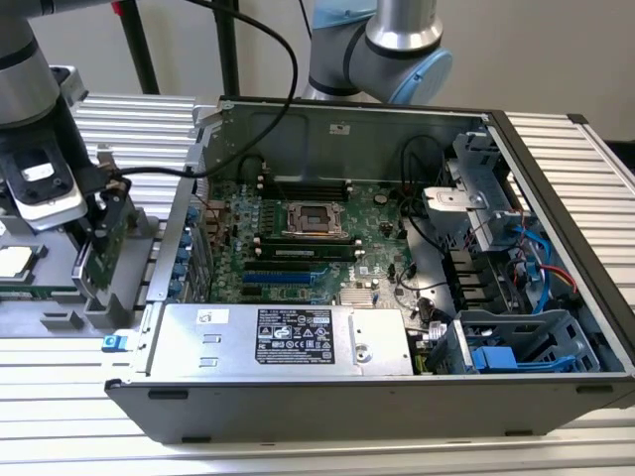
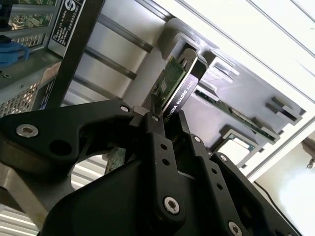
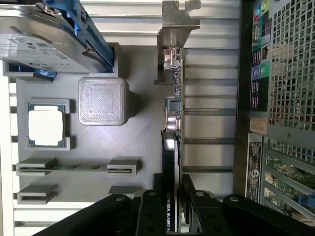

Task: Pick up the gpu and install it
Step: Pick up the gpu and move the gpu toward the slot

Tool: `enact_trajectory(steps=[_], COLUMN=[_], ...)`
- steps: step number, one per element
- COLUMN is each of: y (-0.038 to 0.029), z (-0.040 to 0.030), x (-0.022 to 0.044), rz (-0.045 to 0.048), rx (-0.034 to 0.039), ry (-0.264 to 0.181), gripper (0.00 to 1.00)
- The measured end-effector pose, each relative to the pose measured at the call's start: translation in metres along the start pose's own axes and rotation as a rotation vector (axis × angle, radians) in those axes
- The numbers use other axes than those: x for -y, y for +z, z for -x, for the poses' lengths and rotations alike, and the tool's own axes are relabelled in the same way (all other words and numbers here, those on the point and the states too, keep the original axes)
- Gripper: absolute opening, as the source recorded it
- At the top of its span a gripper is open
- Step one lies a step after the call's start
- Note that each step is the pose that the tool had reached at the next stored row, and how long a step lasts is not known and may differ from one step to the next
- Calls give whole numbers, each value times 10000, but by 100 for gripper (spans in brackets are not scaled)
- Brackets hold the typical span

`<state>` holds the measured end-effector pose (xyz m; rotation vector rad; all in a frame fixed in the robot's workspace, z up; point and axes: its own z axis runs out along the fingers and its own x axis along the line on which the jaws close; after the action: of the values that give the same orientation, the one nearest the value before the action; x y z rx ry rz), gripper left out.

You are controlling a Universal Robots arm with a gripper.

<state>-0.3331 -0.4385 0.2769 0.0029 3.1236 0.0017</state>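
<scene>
The gpu (image 1: 102, 248) stands on edge in the grey holder tray (image 1: 55, 293) at the exterior view's left, just outside the open computer case (image 1: 556, 149). In both wrist views it is seen edge-on, green board on one face and black cooler on the other (image 2: 178, 81) (image 3: 173, 123), with its silver end bracket (image 3: 178, 22) in sight only in the first. The gripper (image 1: 107, 203) (image 2: 170, 125) (image 3: 172, 211) is over the card, its black jaws pressed against the two faces and clamped on the gpu. Whether the card's lower edge still rests in the tray's slot I cannot tell. On the same tray, in the first wrist view, lie a square processor chip (image 3: 47, 126) in its pocket, a translucent square block (image 3: 103, 101), a memory stick (image 3: 74, 166) held between two small grey stands, and a silver hard drive (image 3: 34, 46) with a blue rail. To the exterior view's right of the tray, the case lies on its side on a ribbed metal table (image 1: 60, 397). Inside it are the green motherboard (image 1: 233, 233) with an empty processor socket (image 1: 316, 218) and blue expansion slots (image 1: 283, 270). The silver power supply (image 1: 283, 337) runs along the near wall, and a blue drive cage (image 1: 516, 352) sits in the near right corner.
</scene>
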Motion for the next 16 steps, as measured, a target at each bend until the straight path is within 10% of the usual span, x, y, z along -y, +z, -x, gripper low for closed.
enact_trajectory(steps=[16], y=[-116], z=[2], x=[0], rz=[1], rx=[1], ry=[0], gripper=[0])
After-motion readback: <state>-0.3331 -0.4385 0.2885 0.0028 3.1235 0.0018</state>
